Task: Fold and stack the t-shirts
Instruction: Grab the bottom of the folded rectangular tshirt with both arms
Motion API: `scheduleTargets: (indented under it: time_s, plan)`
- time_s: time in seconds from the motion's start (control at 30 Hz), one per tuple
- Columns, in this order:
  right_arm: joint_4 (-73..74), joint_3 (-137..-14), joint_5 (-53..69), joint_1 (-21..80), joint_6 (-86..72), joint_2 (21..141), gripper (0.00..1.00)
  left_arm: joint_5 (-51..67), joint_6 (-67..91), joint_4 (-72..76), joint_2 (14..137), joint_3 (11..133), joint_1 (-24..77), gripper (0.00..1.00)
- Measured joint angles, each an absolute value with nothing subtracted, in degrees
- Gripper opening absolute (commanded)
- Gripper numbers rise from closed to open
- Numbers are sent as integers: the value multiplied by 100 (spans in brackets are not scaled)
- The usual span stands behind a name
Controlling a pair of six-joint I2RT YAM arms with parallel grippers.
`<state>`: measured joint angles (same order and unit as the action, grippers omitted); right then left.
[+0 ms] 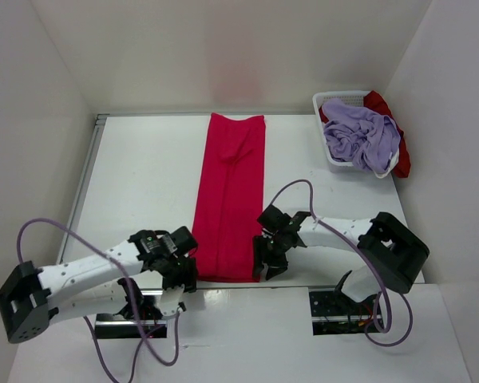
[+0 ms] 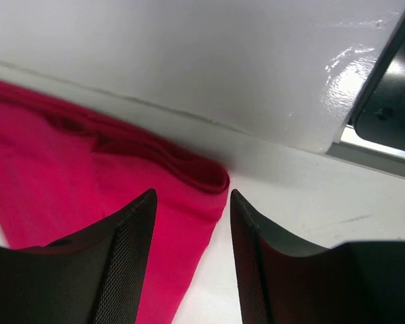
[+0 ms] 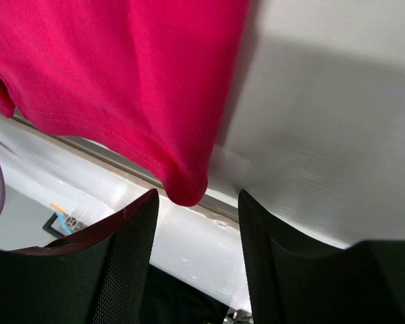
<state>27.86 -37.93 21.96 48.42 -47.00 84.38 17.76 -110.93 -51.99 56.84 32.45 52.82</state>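
A magenta-pink t-shirt [image 1: 231, 199] lies on the white table [image 1: 144, 175], folded into a long narrow strip that runs from the back to the near edge. My left gripper [image 1: 188, 275] is at its near left corner. In the left wrist view this gripper [image 2: 192, 202] is open, with the shirt's folded corner [image 2: 189, 169] lying between the fingertips. My right gripper [image 1: 263, 267] is at the near right corner. It [image 3: 198, 199] is open too, and the hem corner [image 3: 187, 189] sits just ahead of its fingertips at the table's edge.
A white lattice basket [image 1: 335, 100] stands at the back right. A lavender purple t-shirt [image 1: 359, 136] is heaped in it, and a dark red t-shirt [image 1: 401, 155] hangs over its far side. White walls close in the table on three sides.
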Motion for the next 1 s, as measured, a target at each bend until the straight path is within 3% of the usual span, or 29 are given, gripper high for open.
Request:
scheduleTargets:
  time_s: [0.3, 0.6, 0.83, 0.97, 1.0]
  plan:
    - [2777, -3824, 2322, 4834, -4676, 8510, 57, 1437, -11089, -4685, 7422, 3656, 5304, 50]
    - [2773, -3824, 2329, 4834, -4707, 8510, 57, 1356, -11063, -4475, 7701, 3826, 5304, 13]
    - [2764, -3955, 2491, 4834, -4724, 8812, 42, 1391, -10864, -4414, 7677, 3826, 5304, 4]
    - [2738, -4032, 2596, 4834, -4698, 9002, 24, 1459, -10617, -4386, 7649, 3837, 5304, 0]
    - [2735, -4034, 2606, 4834, -4689, 9028, 13, 1468, -10567, -4377, 7631, 3837, 5304, 0]
